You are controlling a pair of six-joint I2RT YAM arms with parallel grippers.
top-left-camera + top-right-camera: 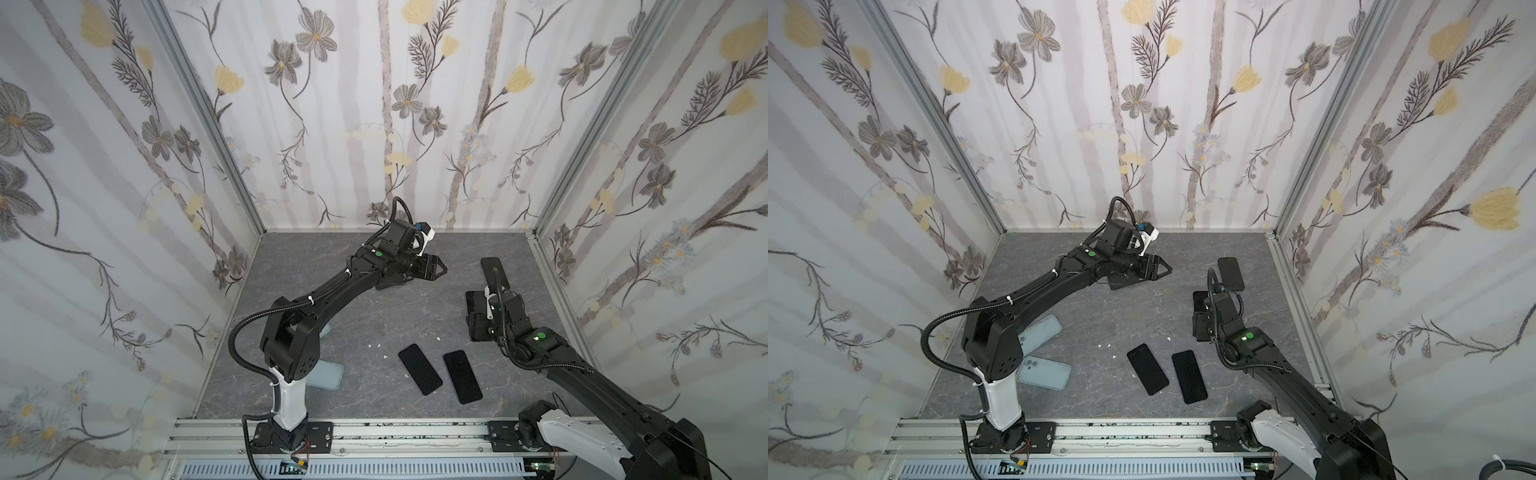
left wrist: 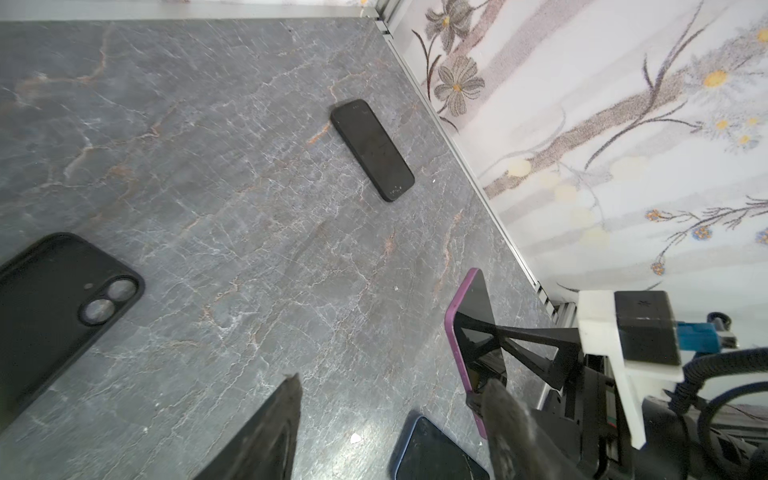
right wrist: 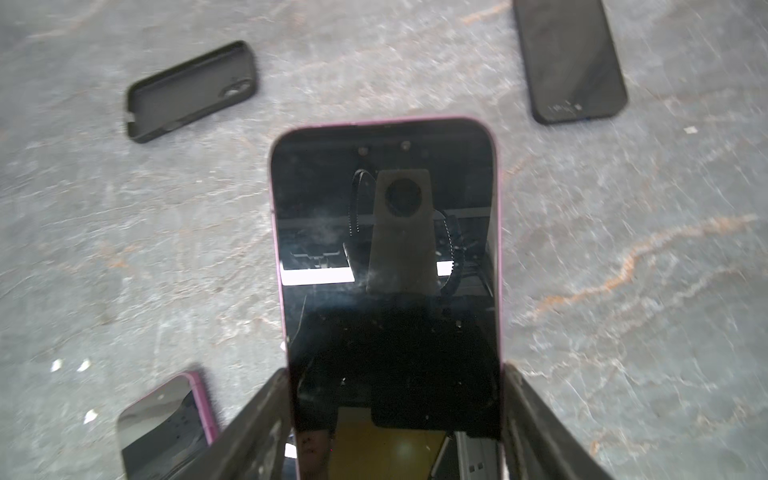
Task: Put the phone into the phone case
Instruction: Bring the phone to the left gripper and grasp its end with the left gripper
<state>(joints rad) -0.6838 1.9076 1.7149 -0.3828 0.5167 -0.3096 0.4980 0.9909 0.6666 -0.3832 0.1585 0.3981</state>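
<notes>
My right gripper is shut on the lower end of a pink-edged phone, one finger on each long side, screen towards the camera. In both top views the phone is held over the right half of the table. The empty black phone case lies open side up at the back centre. My left gripper hangs open just right of that case, with nothing between its fingers. In the left wrist view the held phone is tilted above the table.
A black phone lies at the back right near the wall. Two dark phones lie at the front centre. Two clear bluish cases lie by the left arm's base. Small white scraps dot the grey table.
</notes>
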